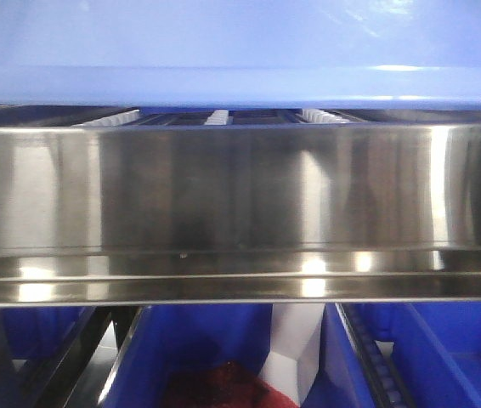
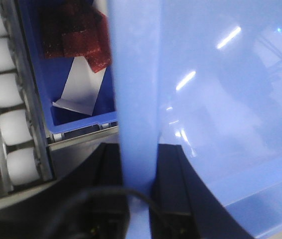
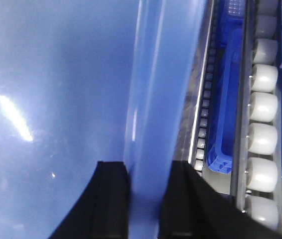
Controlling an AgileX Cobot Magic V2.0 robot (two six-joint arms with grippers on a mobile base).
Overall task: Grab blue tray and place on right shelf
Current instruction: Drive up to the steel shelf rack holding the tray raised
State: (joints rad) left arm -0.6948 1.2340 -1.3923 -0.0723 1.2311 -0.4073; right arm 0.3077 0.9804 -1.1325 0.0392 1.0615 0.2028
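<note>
Front view: blue tray [image 1: 240,51] hangs just above the steel front rail of the right shelf [image 1: 240,195], spanning the frame L to R. A thin gap shows betw. the tray's underside and the rail's top edge. White rollers [image 1: 215,117] are visible just behind the rail, and deep blue bins [image 1: 198,348] sit below it.

Judged progress: pickup is done and the tray is at the shelf, at about the right height. Left to do: push it in past the rail, set it on the rollers, let go. The tray isn't resting on anything visible yet.

Left wrist view: left jaws pinch the tray's flared rim, w/ a dark finger [image 2: 103,164] on each side of it. The arm is still on the near side of the rail, short of a bin w/ red scraps [image 2: 76,45].

Right wrist view: right jaws pinch the rim too, black fingers [image 3: 111,199] bracketing it. This arm is also still on the near side of the rail, w/ more rollers ahead and to the side.
</note>
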